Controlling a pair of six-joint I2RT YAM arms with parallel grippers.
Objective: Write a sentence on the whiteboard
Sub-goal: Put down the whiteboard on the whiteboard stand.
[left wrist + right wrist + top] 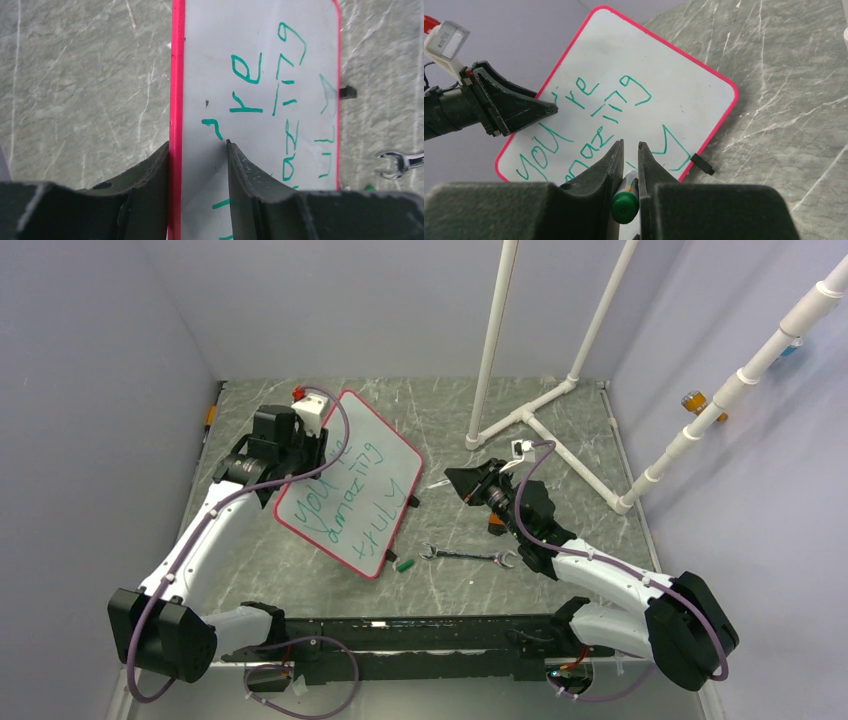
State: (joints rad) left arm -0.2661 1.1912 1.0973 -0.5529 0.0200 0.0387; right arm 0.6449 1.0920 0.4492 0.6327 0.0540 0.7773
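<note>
The whiteboard (350, 480), white with a red frame, lies slanted at the left of the table. The sentence (345, 490) is green lettering in three lines. In the left wrist view my left gripper (197, 145) is open and straddles the whiteboard's (210, 60) red edge. One finger is outside the frame, the other over the white face near the sentence (245, 70). My right gripper (630, 145) is shut on a green-ended marker (625, 205), to the right of the whiteboard (684, 85) and off its surface. From above, the right gripper (455, 480) is past the board's right corner.
A steel wrench (468, 556) lies in front of the right arm, and a small green cap (404, 565) lies near the board's lower corner. A white pipe frame (540, 425) stands at the back right. Black clips (411, 502) stick out from the board's edge.
</note>
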